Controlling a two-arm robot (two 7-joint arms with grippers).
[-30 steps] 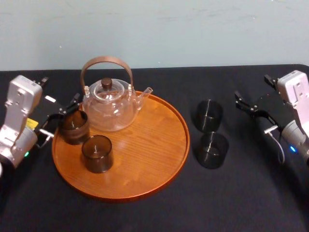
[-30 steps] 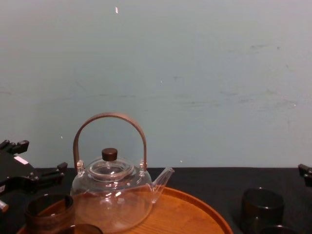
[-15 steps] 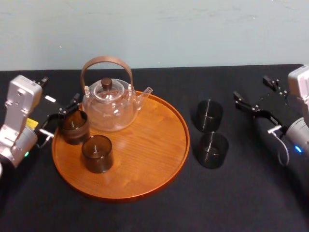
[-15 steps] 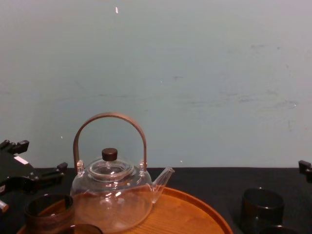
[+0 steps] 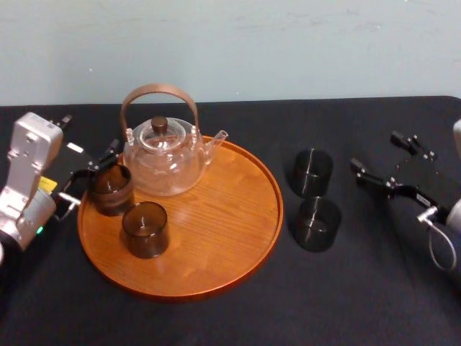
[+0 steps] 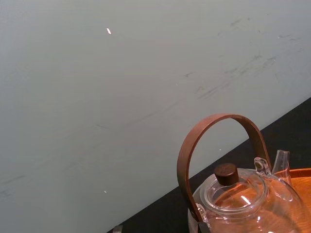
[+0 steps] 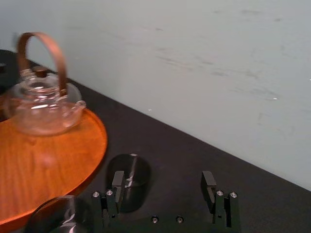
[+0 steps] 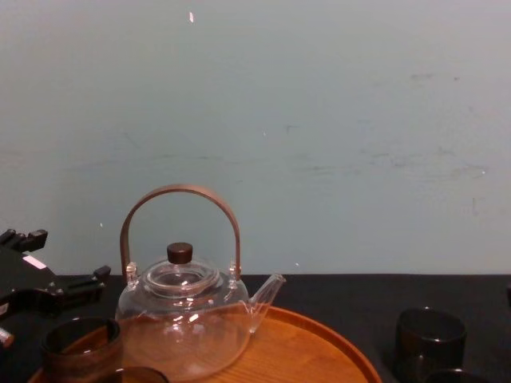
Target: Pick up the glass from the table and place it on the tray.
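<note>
Widest thing out there is the table (image 5: pixel 338 303), black cloth from edge to edge. On its left half sits the tray (image 5: pixel 223 223), round, orange-brown wood with a low rim. At the tray's far left stands the teapot (image 5: pixel 162 164), clear glass with a brown hoop handle and a dark knob on the lid.

Now the arms. The left gripper (image 5: pixel 92 173) is at the tray's left edge, fingers apart, right up against the far tray glass (image 5: pixel 109 189) (whether it touches, I cannot tell). The right gripper (image 5: pixel 374 150) hangs over the table's right side, fingers spread wide with nothing between them. It points left towards the table glasses and is clear of both.

And the glasses: the far table glass (image 5: pixel 312 171) and the near table glass (image 5: pixel 318 223) stand upright on the cloth just right of the tray, one behind the other, nearly touching. Each is short, straight-sided, dark and smoky yet see-through, with a thin bright streak down it. The near tray glass (image 5: pixel 145 229) stands just in front of the far one, same kind, browner against the wood.
</note>
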